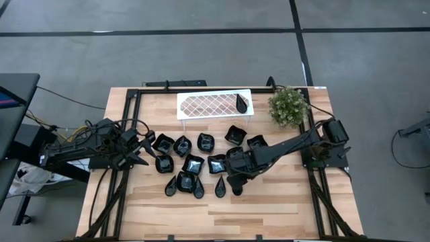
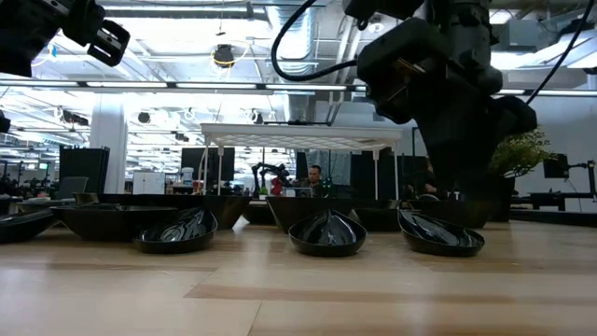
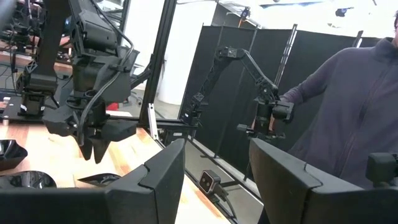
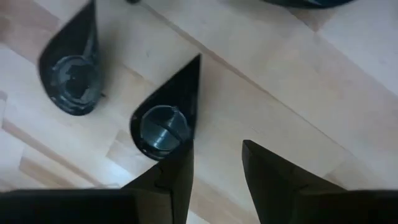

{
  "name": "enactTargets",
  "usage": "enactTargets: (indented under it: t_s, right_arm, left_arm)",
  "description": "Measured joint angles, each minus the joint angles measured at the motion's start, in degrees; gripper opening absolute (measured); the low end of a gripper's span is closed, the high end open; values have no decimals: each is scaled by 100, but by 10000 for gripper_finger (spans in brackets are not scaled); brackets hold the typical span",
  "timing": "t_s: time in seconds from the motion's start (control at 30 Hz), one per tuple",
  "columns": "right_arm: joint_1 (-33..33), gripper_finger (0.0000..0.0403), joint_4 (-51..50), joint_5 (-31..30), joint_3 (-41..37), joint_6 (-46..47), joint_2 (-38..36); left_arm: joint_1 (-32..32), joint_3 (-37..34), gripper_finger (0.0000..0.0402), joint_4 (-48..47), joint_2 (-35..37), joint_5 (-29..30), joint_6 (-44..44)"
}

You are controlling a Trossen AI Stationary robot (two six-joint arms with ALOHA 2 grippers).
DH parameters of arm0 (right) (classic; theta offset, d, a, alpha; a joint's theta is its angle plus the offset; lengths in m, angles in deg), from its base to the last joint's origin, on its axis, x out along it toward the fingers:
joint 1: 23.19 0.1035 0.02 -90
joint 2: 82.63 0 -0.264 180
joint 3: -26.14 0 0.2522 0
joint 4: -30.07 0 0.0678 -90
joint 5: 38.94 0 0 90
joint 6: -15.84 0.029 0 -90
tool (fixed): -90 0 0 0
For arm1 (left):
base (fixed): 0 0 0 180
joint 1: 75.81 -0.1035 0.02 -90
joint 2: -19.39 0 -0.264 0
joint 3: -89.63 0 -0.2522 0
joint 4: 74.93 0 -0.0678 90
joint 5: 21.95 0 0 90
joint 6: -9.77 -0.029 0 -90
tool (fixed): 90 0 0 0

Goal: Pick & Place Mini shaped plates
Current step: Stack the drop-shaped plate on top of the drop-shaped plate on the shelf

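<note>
No legible text, seemingly.

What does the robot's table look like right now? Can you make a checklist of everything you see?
Surface: wooden table, bare along the near edge.
Job's things: many mini shaped plates clustered mid-table; one teardrop plate lies on the white lattice tray.
Clutter: green plant at the far right corner.
End effectors: right end effector open, empty, low over a teardrop dish; left end effector open, empty, raised at the left side.
Cables: bundles trail from both arm bases.
Surroundings: a person stands beyond the table.
</note>
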Motion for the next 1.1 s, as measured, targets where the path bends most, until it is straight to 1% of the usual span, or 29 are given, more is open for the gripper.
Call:
enactTargets:
  t_s: [0.27, 0.4, 0.5, 0.9, 1.1]
  right_arm:
    - [71, 132, 351, -81, 0, -22, 0]
    - [164, 132, 448, -468, 0, -22, 0]
    - [210, 132, 445, -619, 0, -20, 0]
    - [210, 132, 434, -621, -14, -20, 0]
    - [251, 132, 718, -618, -461, 291, 4]
  left_arm:
    - [-2, 0, 182, 4, 0, 2, 0]
    - [-1, 0, 182, 4, 1, 1, 0]
    - [-2, 0, 182, 4, 0, 2, -1]
    - [-2, 0, 182, 7, 0, 1, -1]
    - [0, 0, 182, 7, 0, 2, 0]
